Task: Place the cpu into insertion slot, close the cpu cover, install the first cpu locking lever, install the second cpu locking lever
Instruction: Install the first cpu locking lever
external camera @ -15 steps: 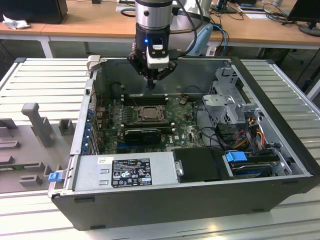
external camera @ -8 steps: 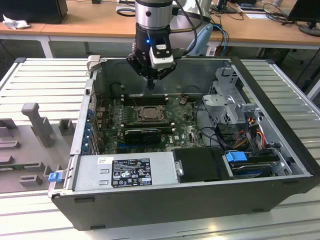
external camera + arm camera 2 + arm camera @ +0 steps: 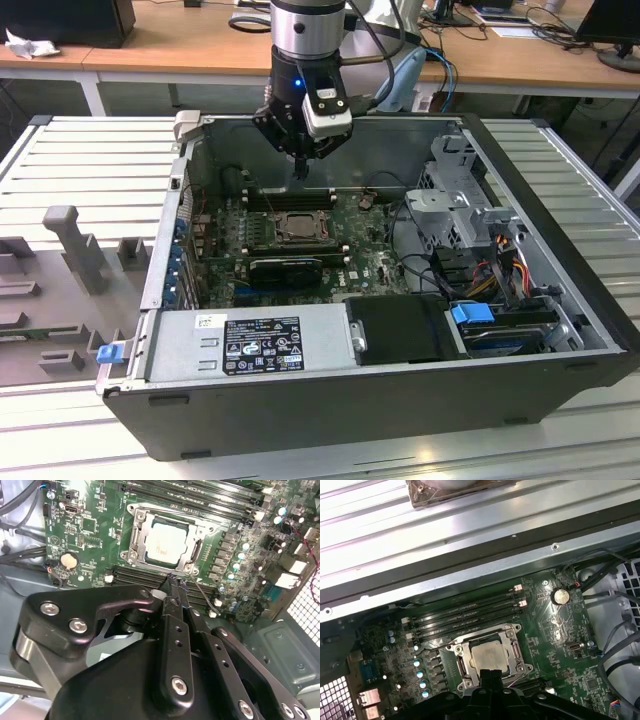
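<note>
Open computer case (image 3: 330,400) on a slatted table, green motherboard (image 3: 370,262) flat inside. The arm comes down from above, and the gripper (image 3: 300,172) hangs over the black memory slots (image 3: 285,198), just beside the socket, on the side away from the power supply (image 3: 250,345).

The cpu (image 3: 167,542) is already seated in the insertion slot (image 3: 132,555), pale metal top facing up. The cpu cover (image 3: 196,550) lies flat on it, and its silver frame rings the chip on all 4 sides. The first wrist view shows the same: cpu (image 3: 490,655) square in the frame, cpu cover (image 3: 515,652) down.

In both wrist views the gripper (image 3: 175,582) (image 3: 490,672) is clenched, its 2 black fingers (image 3: 172,625) pressed together with no visible gap. The tips hang in the air well above the board, touching nothing.

1 thin wire cpu locking lever (image 3: 202,596) runs out from the cover frame, slanting over the memory slots away from the socket. The tips don't pinch it.

The coin cell (image 3: 69,560) is on the board, well apart from the gripper. In the exterior view, the black expansion card (image 3: 285,268) lies on the socket's far side from the gripper.
</note>
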Motion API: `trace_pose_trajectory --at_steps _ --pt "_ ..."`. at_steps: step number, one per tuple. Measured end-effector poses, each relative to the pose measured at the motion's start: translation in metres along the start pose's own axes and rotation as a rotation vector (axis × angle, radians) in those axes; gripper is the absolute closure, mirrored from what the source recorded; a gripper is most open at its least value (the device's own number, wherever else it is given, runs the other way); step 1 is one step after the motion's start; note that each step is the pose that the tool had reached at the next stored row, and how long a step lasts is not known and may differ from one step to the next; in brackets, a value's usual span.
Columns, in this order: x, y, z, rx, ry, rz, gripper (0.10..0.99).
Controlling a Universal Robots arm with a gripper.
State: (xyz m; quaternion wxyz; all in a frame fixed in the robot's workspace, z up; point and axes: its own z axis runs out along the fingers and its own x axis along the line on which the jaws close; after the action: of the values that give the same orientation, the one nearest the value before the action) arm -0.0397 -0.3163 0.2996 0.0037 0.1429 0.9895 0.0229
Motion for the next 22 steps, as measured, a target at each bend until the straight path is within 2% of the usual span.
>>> trace_pose_trajectory --at_steps 22 --pt "0.0000 0.0000 0.0000 0.000 0.0077 -0.166 0.980"
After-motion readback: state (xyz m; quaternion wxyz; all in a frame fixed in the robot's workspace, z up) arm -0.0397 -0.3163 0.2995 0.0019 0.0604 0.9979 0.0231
